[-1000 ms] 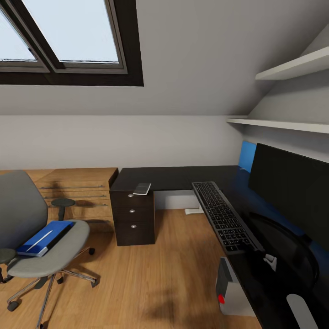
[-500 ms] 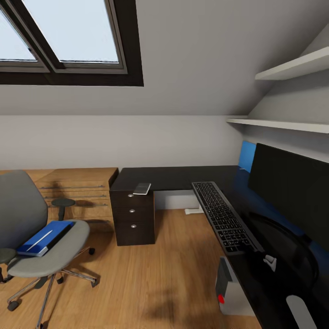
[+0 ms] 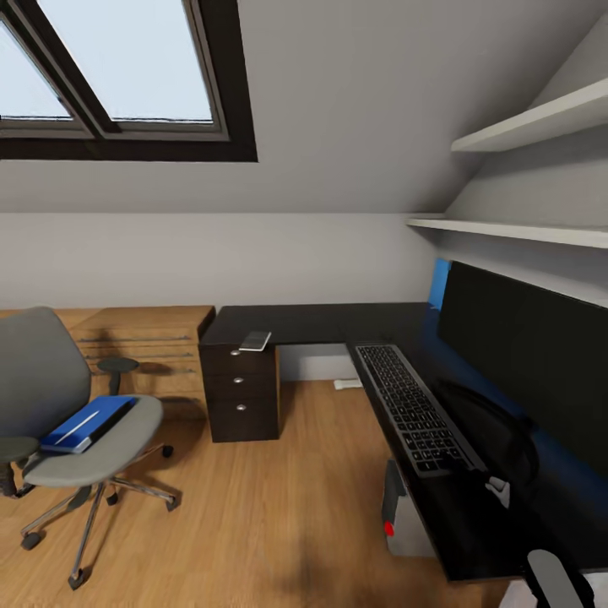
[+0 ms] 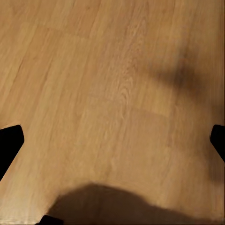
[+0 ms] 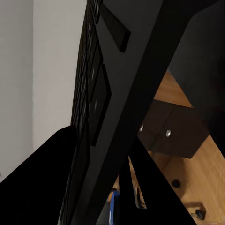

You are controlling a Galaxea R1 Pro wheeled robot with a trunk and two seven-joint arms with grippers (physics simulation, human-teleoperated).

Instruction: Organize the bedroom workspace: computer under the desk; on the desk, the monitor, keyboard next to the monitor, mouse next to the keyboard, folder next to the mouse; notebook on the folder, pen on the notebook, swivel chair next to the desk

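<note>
The head view has swung a little since half a second ago: the whole room sits further left in it, while the things keep their places. Left of the desk (image 3: 321, 319), the chair (image 3: 80, 426) stands well apart on the wood floor (image 3: 253, 515), with the blue folder (image 3: 89, 422) lying on its seat. Over the desk's near wing the keyboard (image 3: 411, 405) is held in the air just beside the monitor (image 3: 532, 355), and the computer (image 3: 401, 517) stands under that wing. The left gripper (image 4: 112, 140) hangs spread wide over bare floor, holding nothing. The right gripper (image 5: 112, 173) is clamped on the keyboard's (image 5: 101, 89) edge.
</note>
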